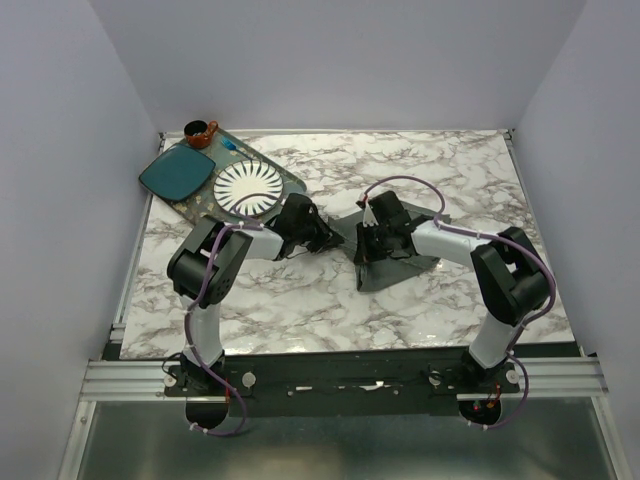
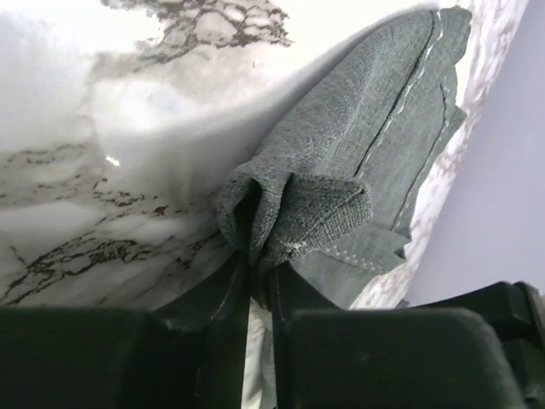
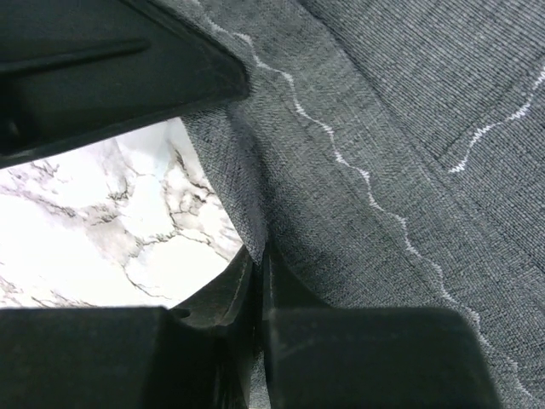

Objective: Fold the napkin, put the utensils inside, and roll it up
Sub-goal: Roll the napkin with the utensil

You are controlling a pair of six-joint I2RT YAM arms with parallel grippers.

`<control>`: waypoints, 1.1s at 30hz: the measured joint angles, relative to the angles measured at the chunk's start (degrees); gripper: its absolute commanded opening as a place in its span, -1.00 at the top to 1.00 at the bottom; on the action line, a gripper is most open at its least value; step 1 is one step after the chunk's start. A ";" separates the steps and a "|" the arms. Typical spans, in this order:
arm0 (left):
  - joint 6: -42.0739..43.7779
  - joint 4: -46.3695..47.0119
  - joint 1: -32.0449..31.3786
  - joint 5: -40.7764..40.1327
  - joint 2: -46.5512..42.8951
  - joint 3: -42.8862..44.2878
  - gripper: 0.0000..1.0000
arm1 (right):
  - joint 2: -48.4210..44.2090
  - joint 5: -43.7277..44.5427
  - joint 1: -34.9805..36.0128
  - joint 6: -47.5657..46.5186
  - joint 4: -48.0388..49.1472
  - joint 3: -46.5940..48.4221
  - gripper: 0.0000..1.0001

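Currently: 1 napkin (image 1: 405, 268), left tip pinched by my left gripper (image 2: 260, 277), right gripper (image 3: 255, 260) pinching just rightward.

Top camera looks down from behind; both wrist cameras sit close on the shared napkin (image 1: 392, 272).

The tabletop (image 1: 450, 165) is bare along its far and right sides and in the near strip before the arm bases. A tray (image 1: 296, 184) carrying a white plate (image 1: 247, 189), a teal plate (image 1: 176, 172) and a cup (image 1: 200, 132) blocks the far-left corner. At the middle, both arms meet over the napkin (image 1: 395, 268). The left gripper (image 2: 260, 277) and right gripper (image 3: 255, 264) each pinch it, leaving no passage between them.
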 measured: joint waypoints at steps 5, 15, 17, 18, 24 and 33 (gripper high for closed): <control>-0.24 1.46 0.00 0.07 0.00 -1.42 1.00 | -0.22 4.33 2.54 -0.39 -2.19 1.20 0.23; -1.44 3.37 -0.28 0.63 -0.98 -3.76 1.00 | -0.42 17.16 11.13 1.03 -11.78 6.88 -0.24; -1.62 3.37 -0.28 0.68 -1.18 -4.00 1.00 | -0.39 20.09 12.81 1.40 -13.77 8.83 -0.26; -1.70 3.37 -0.28 0.70 -1.22 -4.09 1.00 | -0.39 21.59 13.49 1.62 -14.49 9.77 -0.27; -2.69 3.37 -0.33 1.11 -1.42 -4.31 1.00 | 1.18 28.17 15.63 1.77 -16.11 14.56 -0.28; -5.33 3.32 -0.33 2.58 -1.84 -4.37 1.00 | 5.97 35.69 17.84 1.81 -15.74 15.98 -0.25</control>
